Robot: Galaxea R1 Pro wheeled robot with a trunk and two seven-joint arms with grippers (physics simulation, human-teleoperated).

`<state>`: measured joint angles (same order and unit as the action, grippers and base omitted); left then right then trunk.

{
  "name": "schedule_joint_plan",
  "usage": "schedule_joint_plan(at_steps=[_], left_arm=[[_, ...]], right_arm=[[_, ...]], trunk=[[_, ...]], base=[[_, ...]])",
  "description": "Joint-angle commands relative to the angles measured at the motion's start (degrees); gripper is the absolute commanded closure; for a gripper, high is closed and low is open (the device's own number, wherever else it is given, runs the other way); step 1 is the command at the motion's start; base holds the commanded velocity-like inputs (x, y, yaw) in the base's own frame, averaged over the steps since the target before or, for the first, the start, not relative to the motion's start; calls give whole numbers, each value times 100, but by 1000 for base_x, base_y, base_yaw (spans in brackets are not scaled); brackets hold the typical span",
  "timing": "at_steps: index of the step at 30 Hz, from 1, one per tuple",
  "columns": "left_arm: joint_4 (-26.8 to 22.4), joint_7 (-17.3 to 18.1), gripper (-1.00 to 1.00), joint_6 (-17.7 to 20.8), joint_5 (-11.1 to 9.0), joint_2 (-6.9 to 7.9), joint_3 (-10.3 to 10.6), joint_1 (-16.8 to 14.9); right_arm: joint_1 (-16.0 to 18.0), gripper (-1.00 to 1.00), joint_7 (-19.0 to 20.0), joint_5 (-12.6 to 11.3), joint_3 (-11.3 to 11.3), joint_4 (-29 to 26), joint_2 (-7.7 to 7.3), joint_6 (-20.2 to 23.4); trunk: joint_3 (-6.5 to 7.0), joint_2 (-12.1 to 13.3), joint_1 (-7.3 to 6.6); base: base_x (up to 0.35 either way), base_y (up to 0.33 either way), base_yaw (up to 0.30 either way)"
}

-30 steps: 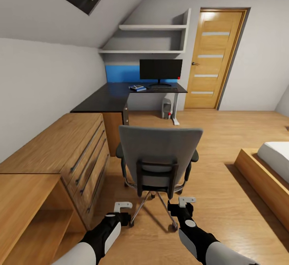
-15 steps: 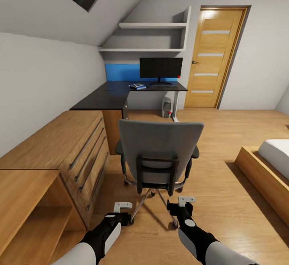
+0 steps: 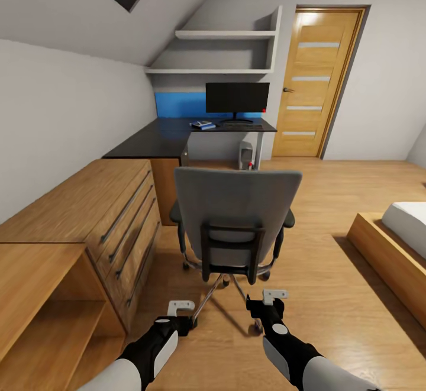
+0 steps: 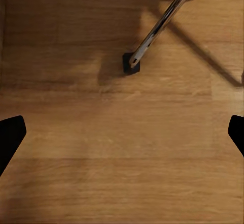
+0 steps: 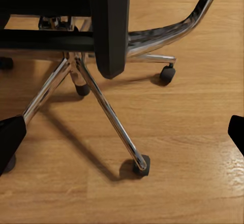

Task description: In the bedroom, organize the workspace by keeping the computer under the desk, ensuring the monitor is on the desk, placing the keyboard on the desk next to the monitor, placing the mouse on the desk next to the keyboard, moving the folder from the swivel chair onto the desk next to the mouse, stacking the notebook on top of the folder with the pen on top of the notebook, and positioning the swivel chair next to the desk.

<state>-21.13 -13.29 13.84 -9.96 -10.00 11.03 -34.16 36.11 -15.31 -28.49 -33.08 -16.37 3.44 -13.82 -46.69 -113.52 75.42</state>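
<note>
A light wooden drawer unit (image 3: 112, 219) runs along the left wall. Ahead, the grey swivel chair (image 3: 235, 213) stands with its back to the robot, well apart from the black tabletop (image 3: 160, 139) in the far corner, where the monitor (image 3: 237, 97) stands. Low in front, the left hand (image 3: 180, 307) and right hand (image 3: 273, 296) hover over the wooden floor (image 3: 331, 278), fingers apart and empty.

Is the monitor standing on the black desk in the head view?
Yes, the monitor stands upright on the far end of the desk, beside the wooden door.
</note>
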Motion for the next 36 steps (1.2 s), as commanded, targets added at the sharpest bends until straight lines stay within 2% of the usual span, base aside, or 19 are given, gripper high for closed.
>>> schedule_joint_plan(at_steps=[1, 8, 12, 13, 14, 16, 18, 22, 28, 32, 33, 34, 36], left_arm=[[-6, -49, -100, 22, -59, 0, 31, -3], [-10, -48, -100, 24, -59, 0, 48, -3], [-227, -52, -100, 54, -59, 0, 87, -6], [-558, -63, -100, 109, -63, 0, 98, -7], [-675, -68, -100, 147, -64, 0, 100, -8], [-1057, -70, -100, 478, -65, 0, 111, -10], [-1217, -63, -100, 762, -62, 0, 115, -11], [-1304, -56, -100, 948, -65, 0, 113, -11], [-1244, -46, -100, 1023, -67, 0, 111, -11], [-971, -42, -100, 813, -63, 0, 116, -11], [-875, -42, -100, 606, -62, 0, 130, -11], [-741, -42, -100, 116, -60, 0, 214, -11], [-710, -42, -100, -35, -55, 0, 265, -11]], right_arm=[[6, -100, -31, -51, -49, 2, -3, -24], [3, -100, -43, -43, -49, -15, -7, -35], [2, -100, -67, -31, -49, -67, -9, -118], [2, -100, -76, -28, -45, -114, -10, -165], [2, -100, -78, -27, -44, -138, -10, -176], [2, -100, -88, -35, -42, -250, -14, -200], [2, -100, -93, -43, -37, -337, -17, -208], [-7, -100, -99, -44, -34, -525, -18, -214], [-64, -100, -113, -36, -32, -813, -22, -214], [-97, -100, -136, -34, -32, -905, -58, -216], [-102, -100, -140, -37, -32, -926, -77, -220], [-109, -100, -145, -40, -32, -952, -119, -224], [-111, -100, -146, -41, -36, -957, -130, -227]], trunk=[[-24, -44, 22], [-149, -325, 176], [-221, -485, 263], [-239, -525, 285], [-257, -565, 307], [-293, -646, 351], [-329, -726, 395], [-401, -886, 483], [-503, -1127, 615], [-564, -1287, 703], [-579, -1327, 725], [-596, -1368, 747], [-613, -1408, 769]], base=[[0, 0, 0], [0, 0, 0], [0, 0, 0], [0, 0, 0], [0, 0, 0], [0, 0, 0], [0, 0, 0], [0, 0, 0], [0, 0, -74], [0, 0, -193], [0, 0, -217], [0, 0, -91], [0, 0, -60]])
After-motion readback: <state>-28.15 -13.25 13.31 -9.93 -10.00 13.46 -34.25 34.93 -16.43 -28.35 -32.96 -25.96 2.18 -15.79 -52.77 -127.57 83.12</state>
